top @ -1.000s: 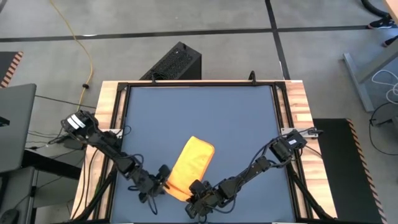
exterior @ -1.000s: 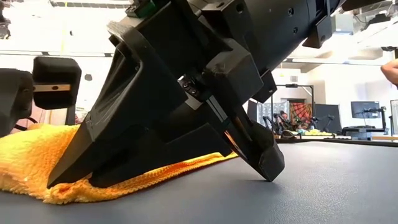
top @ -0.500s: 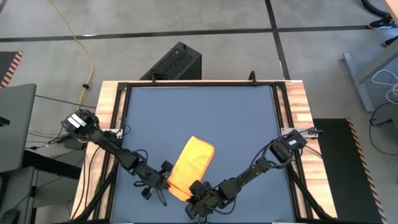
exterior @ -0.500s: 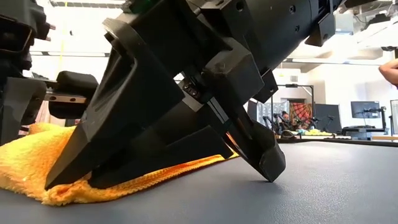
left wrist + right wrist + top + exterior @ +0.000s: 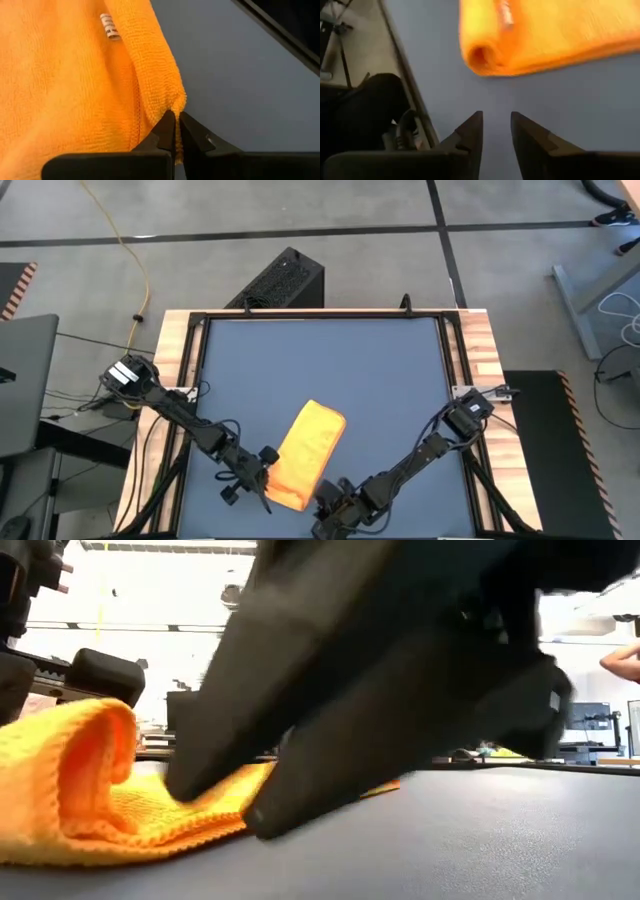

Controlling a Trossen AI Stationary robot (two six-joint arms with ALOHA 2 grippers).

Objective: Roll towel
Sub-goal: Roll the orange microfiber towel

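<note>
At the near edge of the towel (image 5: 75,80), the left gripper (image 5: 175,131) has its two dark fingers pinched together on the cloth's hem, clenched on a small fold of yellow fabric. A tiny white tag (image 5: 109,26) lies on the towel's top face a little farther along. From overhead, the left gripper (image 5: 258,470) sits at the towel's (image 5: 305,452) near left corner, touching it. The left arm reaches in from the table's left side, stretched low and slanting toward the front.

The right gripper (image 5: 495,131) stands apart from the towel (image 5: 555,30), its fingers spread with bare tabletop showing between them, holding nothing. The curled end of the cloth lies just ahead of it. From overhead, the right gripper (image 5: 335,515) sits at the table's front edge, just beside the towel's near right corner. The right arm slants in from the right side, also low.

The towel lies on the dark blue table (image 5: 380,370), front and centre, angled, with its near end curling up into a loose roll (image 5: 85,755).
</note>
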